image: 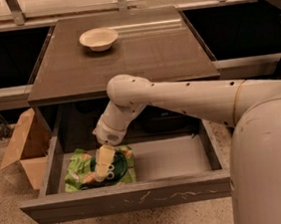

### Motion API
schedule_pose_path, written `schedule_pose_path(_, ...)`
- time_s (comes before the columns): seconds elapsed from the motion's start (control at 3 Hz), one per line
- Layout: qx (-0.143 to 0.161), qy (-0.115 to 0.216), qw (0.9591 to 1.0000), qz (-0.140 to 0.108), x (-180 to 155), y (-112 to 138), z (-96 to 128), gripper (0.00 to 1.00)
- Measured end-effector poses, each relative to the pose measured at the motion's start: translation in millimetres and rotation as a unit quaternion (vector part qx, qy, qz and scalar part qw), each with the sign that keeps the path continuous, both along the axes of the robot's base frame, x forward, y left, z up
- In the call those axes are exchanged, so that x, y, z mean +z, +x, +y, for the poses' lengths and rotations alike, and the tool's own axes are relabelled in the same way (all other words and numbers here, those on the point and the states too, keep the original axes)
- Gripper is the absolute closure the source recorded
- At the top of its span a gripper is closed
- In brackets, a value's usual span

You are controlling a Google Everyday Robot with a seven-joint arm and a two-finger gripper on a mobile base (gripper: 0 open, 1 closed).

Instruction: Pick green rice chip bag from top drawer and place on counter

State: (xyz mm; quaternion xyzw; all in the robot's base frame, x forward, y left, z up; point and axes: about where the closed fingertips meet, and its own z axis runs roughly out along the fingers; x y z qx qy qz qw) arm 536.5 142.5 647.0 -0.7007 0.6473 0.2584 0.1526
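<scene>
The green rice chip bag point(81, 169) lies flat in the left part of the open top drawer point(175, 158). Its dark green round logo faces up. My gripper point(103, 169) reaches down from the white arm into the drawer, and its pale fingers point(104, 160) rest on the middle of the bag, over the logo. The counter point(144, 53) is the dark glossy tabletop above the drawer.
A cream bowl point(98, 38) stands on the far left part of the counter. An open tan cardboard box point(25, 148) sits on the floor to the left of the drawer. The drawer's scratched front panel point(139, 198) juts toward me. Dark side shelves flank the counter.
</scene>
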Motion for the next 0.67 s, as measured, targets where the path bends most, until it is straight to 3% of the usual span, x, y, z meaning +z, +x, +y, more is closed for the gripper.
schedule_pose_path(0.67,0.007,-0.002,0.9999,0.014,-12.8,-4.0,9.2,0.48)
